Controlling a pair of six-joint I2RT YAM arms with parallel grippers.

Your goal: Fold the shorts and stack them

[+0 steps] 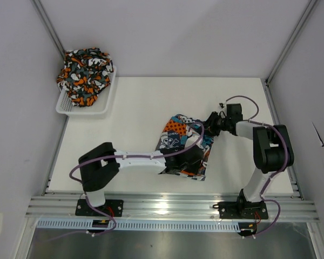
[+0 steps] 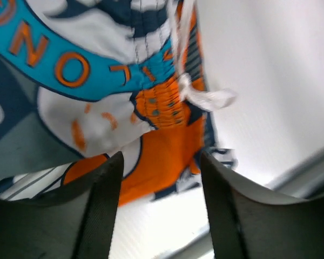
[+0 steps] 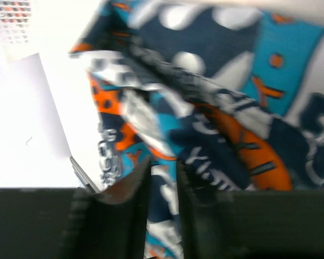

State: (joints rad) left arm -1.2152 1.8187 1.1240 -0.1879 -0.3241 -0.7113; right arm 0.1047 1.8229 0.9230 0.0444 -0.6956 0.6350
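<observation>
Teal-blue, orange and white patchwork cloth shorts (image 1: 181, 141) lie bunched mid-counter (image 1: 135, 108). The blotchy camouflage cloth shorts (image 1: 85, 75) sit in the white plastic mesh basket (image 1: 83, 109). I'd flatten the layers and square the edges before creasing.

The left arm stretches low and rightward, its left claw (image 2: 161, 162) released beside the waistband. The right arm is elbow-bent. Its right claw (image 3: 162, 167) is nearly closed against the cloth, but I cannot tell whether it grips.
</observation>
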